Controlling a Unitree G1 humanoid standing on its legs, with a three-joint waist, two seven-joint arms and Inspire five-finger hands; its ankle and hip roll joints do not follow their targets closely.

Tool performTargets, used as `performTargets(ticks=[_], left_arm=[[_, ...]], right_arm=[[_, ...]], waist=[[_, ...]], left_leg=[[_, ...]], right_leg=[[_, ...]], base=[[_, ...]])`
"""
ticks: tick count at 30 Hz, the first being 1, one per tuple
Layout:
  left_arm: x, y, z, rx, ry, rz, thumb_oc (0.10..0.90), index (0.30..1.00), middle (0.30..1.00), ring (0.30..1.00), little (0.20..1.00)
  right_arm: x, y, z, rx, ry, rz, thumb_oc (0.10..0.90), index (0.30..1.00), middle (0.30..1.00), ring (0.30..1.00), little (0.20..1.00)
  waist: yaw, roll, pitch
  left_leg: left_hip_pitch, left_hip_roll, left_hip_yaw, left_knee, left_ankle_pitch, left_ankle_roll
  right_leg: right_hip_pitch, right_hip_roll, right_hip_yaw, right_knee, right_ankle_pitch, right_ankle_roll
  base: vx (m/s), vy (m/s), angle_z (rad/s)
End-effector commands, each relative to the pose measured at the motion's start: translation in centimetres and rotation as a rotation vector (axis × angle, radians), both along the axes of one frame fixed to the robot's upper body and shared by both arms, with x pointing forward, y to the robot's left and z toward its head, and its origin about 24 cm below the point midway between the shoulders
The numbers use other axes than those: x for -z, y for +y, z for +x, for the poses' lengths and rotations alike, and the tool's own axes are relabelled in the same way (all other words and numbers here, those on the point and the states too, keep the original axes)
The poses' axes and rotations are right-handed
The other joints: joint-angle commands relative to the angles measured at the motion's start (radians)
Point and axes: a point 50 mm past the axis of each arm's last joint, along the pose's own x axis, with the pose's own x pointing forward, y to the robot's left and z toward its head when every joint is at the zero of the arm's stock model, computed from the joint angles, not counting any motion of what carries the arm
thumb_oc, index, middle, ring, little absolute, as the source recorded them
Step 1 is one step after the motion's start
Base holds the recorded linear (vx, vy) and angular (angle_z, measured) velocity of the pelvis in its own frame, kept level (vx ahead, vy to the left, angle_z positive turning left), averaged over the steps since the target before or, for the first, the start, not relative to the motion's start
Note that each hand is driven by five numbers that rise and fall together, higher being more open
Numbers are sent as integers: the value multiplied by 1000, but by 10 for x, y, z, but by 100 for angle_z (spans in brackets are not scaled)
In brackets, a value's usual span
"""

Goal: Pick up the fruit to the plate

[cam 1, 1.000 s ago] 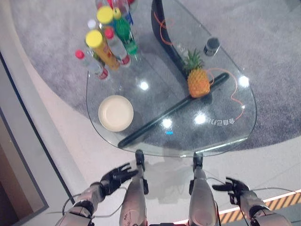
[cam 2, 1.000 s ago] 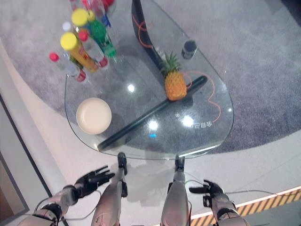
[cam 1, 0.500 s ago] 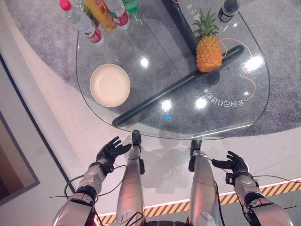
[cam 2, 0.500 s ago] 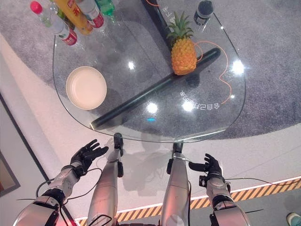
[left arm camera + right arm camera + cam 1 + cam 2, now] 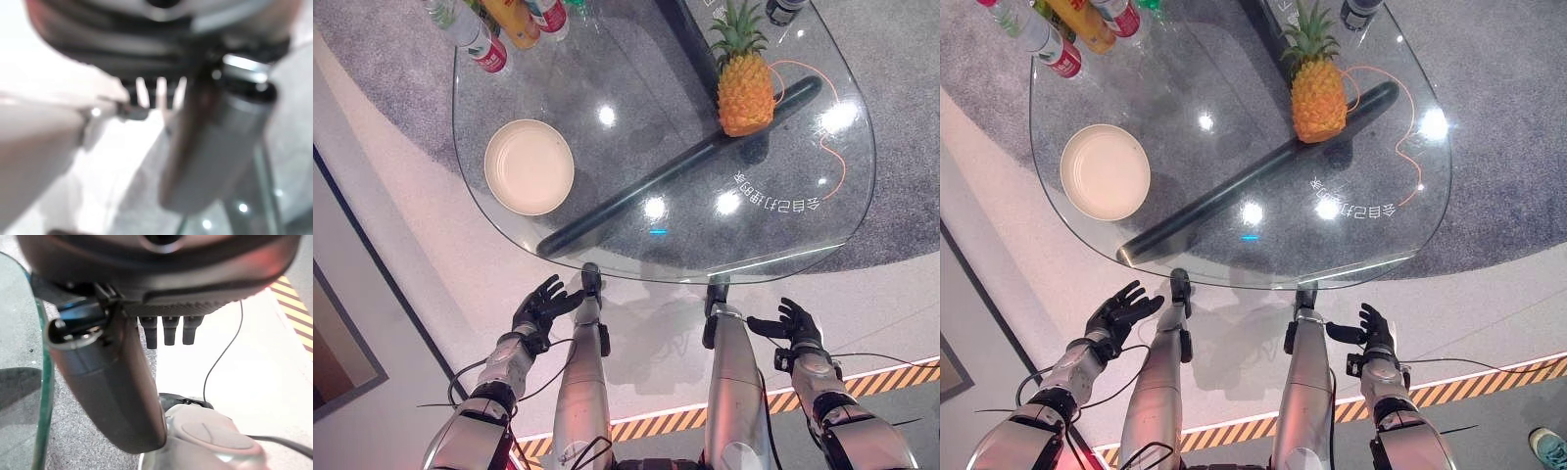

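From the left eye view, the pineapple (image 5: pixel 744 86) stands upright at about one o'clock on the glass table (image 5: pixel 803 257), leaves pointing away, its base just over the dark bar under the glass; the plate (image 5: pixel 529 166) sits empty at roughly ten o'clock, well apart from it, so the fruit has yet to be lifted. A cluster of bottles (image 5: pixel 494 24) crowds the eleven o'clock edge beyond the plate. Both hands hang low on the near side of the table edge: the left hand (image 5: pixel 543 304) at seven o'clock and the right hand (image 5: pixel 791 323) at five o'clock, each with fingers spread and holding nothing, probably a rest pose ahead of a reach. The right eye view gives the same layout, with a dark cup (image 5: pixel 1356 12) past the pineapple at one o'clock. The left wrist view is too blurred to add anything. The right wrist view shows straight fingers (image 5: pixel 168 333) hanging free beside the table's rim.
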Motion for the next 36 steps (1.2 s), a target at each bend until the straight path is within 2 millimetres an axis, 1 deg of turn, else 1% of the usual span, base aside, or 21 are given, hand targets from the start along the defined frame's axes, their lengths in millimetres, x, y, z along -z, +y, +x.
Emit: performTargets(ticks=[1,5,7,8,10,13,15,16,17,18,21,24,25,26,29,30,31,32,33,36], left_arm=[[-6,28,-7,-79,-30,35,800,900,900,900,900],[-6,28,-6,-74,-22,36,800,900,900,900,900],[-6,30,-7,-73,-17,43,800,900,900,900,900],[-5,31,-7,-75,-10,47,800,900,900,900,900],[-4,33,-9,-78,2,55,800,900,900,900,900],[2,38,-17,-87,37,61,800,900,900,900,900],[2,43,-18,-94,51,68,800,900,900,900,900],[1,43,-18,-95,52,68,800,900,900,900,900],[1,46,-19,-99,56,71,800,900,900,900,900],[1,47,-19,-99,57,73,800,900,900,900,900],[-2,52,-19,-96,58,85,800,900,900,900,900],[-5,53,-17,-89,53,92,800,900,900,900,900],[-5,53,-17,-89,53,92,800,900,900,900,900],[-5,53,-16,-89,53,92,800,900,900,900,900],[-7,55,-15,-86,56,95,800,900,900,900,900],[-8,55,-14,-86,56,95,800,900,900,900,900],[-9,55,-13,-84,55,98,800,900,900,900,900],[-11,56,-11,-83,53,97,800,900,900,900,900],[-12,56,-11,-84,52,98,800,900,900,900,900],[-12,57,-12,-87,51,98,800,900,900,900,900]], right_arm=[[-2,-17,-12,70,-33,-31,800,900,900,900,900],[-6,-18,-8,80,-61,-32,800,900,900,900,900],[-10,-23,-7,128,-87,-10,800,900,900,900,900],[-12,-28,-8,185,-116,37,800,900,900,900,900],[-13,-35,-11,239,-142,64,800,900,900,900,900],[-20,-54,-20,353,-195,54,800,900,900,900,900],[-33,-72,-23,446,-251,29,800,900,900,900,900],[-35,-75,-23,459,-261,23,800,900,900,900,900],[-42,-83,-25,504,-293,12,800,900,900,900,900],[-45,-85,-25,519,-307,6,800,900,900,900,900],[-71,-105,-23,633,-396,-54,800,900,900,900,900],[-96,-120,-21,729,-446,-141,800,900,900,900,900],[-103,-122,-20,761,-467,-159,800,900,900,900,900],[-106,-123,-19,769,-474,-163,800,900,900,900,900],[-132,-133,-17,856,-569,-195,800,900,900,900,900],[-137,-135,-16,869,-592,-197,800,900,900,900,900],[-147,-137,-15,886,-634,-210,800,900,900,900,900],[-165,-138,-11,907,-707,-230,800,900,900,900,900],[-171,-138,-10,912,-732,-236,800,900,900,900,900],[-205,-136,-5,934,-894,-252,800,900,900,900,900]], waist=[[10,-37,-7],[12,-39,-7],[13,-39,-7],[14,-39,-7],[14,-40,-7],[12,-45,-7],[14,-49,-7],[14,-49,-7],[15,-53,-7],[16,-53,-7],[18,-60,-7],[21,-63,-7],[21,-63,-7],[21,-63,-7],[23,-62,-7],[23,-62,-7],[23,-61,-7],[24,-62,-7],[24,-62,-7],[23,-63,-7]], left_leg=[[-74,-74,12,196,-131,62],[-82,-74,11,200,-132,60],[-86,-73,11,202,-132,59],[-86,-72,10,202,-133,58],[-83,-71,10,203,-135,58],[-80,-67,12,206,-140,58],[-81,-65,13,207,-142,58],[-82,-65,13,209,-143,58],[-82,-65,12,210,-145,59],[-82,-65,12,210,-145,59],[-79,-64,12,206,-147,61],[-78,-66,10,198,-145,62],[-77,-67,9,195,-144,62],[-77,-67,9,194,-144,62],[-76,-67,9,189,-144,63],[-77,-68,8,187,-143,64],[-79,-68,8,185,-143,64],[-81,-69,7,182,-142,64],[-81,-69,7,180,-142,64],[-79,-68,6,172,-140,62]], right_leg=[[-2,76,-60,-77,107,-72],[-8,74,-64,-74,106,-71],[-11,73,-64,-73,106,-71],[-10,73,-64,-73,105,-71],[-7,72,-65,-73,104,-70],[0,72,-66,-79,108,-69],[2,69,-69,-84,112,-67],[1,69,-69,-84,112,-67],[2,68,-71,-86,115,-66],[2,68,-71,-87,116,-66],[7,69,-75,-98,123,-64],[11,66,-82,-111,131,-61],[12,66,-83,-114,132,-61],[12,66,-84,-114,133,-61],[12,65,-88,-118,134,-60],[11,65,-89,-118,135,-60],[8,64,-90,-120,135,-60],[8,63,-92,-125,136,-61],[8,63,-93,-128,136,-61],[8,63,-95,-134,138,-60]], base=[[0,0,0],[4,-12,1],[6,-35,1],[0,0,0],[0,0,0],[22,-13,-1],[26,-36,-1],[21,-46,0],[15,-37,1],[22,-57,1],[12,-43,1],[2,-24,1],[0,0,0],[0,0,0],[1,2,4],[-3,5,3],[0,0,0],[0,0,0],[0,0,0],[0,0,0]])
